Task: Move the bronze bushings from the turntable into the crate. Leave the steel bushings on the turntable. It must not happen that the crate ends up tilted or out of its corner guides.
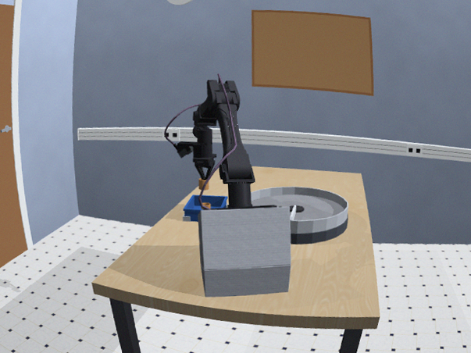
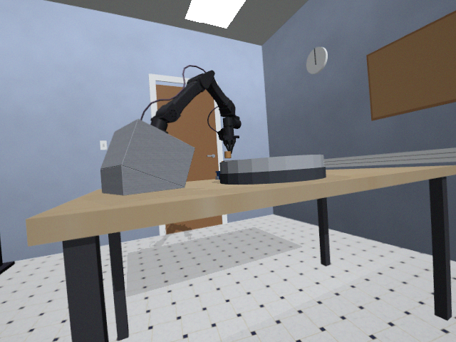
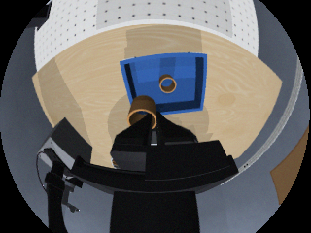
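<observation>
My gripper (image 1: pixel 203 177) is shut on a bronze bushing (image 1: pixel 204 184) and holds it in the air above the blue crate (image 1: pixel 205 205). In the wrist view the held bushing (image 3: pixel 140 116) hangs over the near edge of the crate (image 3: pixel 165 82). A second bronze bushing (image 3: pixel 170 87) lies inside the crate, and it also shows in the top view (image 1: pixel 206 203). The grey turntable (image 1: pixel 306 213) stands to the right of the arm's base. No bushings show on its visible part. In the exterior view the held bushing (image 2: pixel 228 154) sits just above the left end of the turntable's rim (image 2: pixel 273 168).
A large grey block (image 1: pixel 245 249) stands at the table's front and hides the arm's base and part of the crate. The turntable has a raised rim and a white divider (image 1: pixel 292 212). The table edge lies beyond the crate on the left.
</observation>
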